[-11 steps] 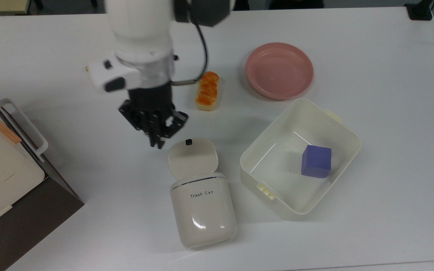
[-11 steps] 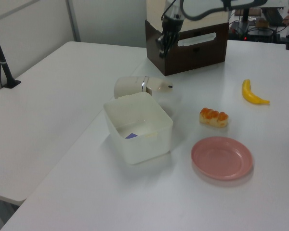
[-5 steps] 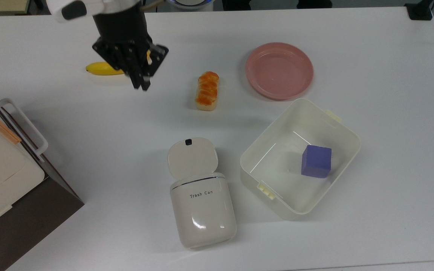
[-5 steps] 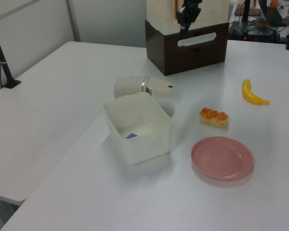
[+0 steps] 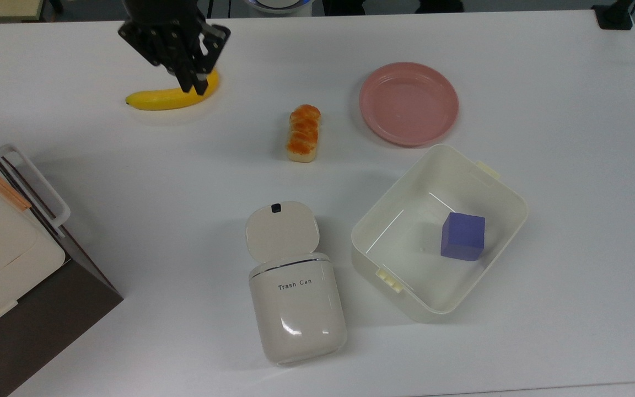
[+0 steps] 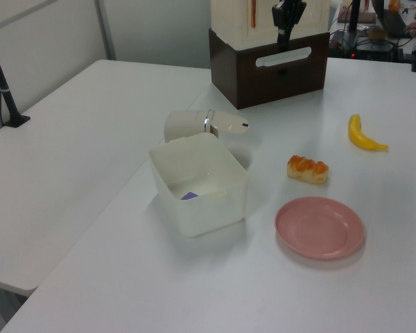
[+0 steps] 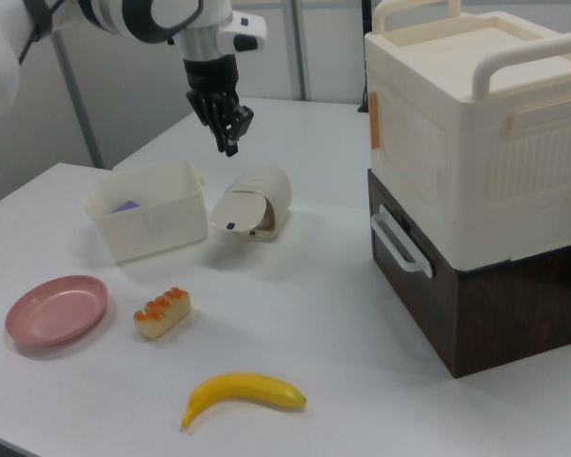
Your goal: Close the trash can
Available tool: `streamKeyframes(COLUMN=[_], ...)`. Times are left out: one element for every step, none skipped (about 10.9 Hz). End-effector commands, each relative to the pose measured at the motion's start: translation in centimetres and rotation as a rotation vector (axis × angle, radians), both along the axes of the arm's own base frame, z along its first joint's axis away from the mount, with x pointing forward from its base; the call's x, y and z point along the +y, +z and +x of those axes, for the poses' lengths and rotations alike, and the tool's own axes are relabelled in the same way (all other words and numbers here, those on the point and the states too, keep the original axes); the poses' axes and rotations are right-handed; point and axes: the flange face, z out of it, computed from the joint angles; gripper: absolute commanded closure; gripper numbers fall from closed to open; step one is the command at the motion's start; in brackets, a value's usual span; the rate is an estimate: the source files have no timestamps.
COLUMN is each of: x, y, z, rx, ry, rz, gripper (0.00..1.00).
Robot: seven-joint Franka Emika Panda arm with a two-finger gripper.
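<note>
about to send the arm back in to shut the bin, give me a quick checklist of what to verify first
1. Trash can lies on its side on the table: ok to find, not upright.
2. Lid closed: not ok, it is swung open, its dark latch facing up in the top view.
3. End effector near the lid: not ok, it is raised far off, over the banana in the top view.
4. End effector empty: ok, nothing between its fingers.
5. Space beside the lid: ok, the tub with the purple block sits apart from it.
6. Latch will catch: cannot tell.
</note>
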Motion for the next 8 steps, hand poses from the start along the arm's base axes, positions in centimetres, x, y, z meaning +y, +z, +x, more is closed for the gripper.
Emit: streamKeyframes(x=[-1.8,-2.0,-2.1,-2.0,-1.2,-0.3,1.3,2.2], y=[2.8,3.3,3.5,2.9,2.4,1.6,1.3,0.5], z=[-4.1,-4.6,-5.0,-5.1,-4.9,-4.8,-4.8,-4.9], rx=[0.03,0.028,0.03,0.037,0.044,0.059,0.05,0.047], ry=[0.051,0.056,0.057,0.058,0.066,0.083,0.113,0.132], rz=[0.042,0.043,0.045,0.051,0.053,0.05,0.017,-0.015], gripper=[0.78,0.78,0.78,0.78,0.77,0.77,0.77,0.72])
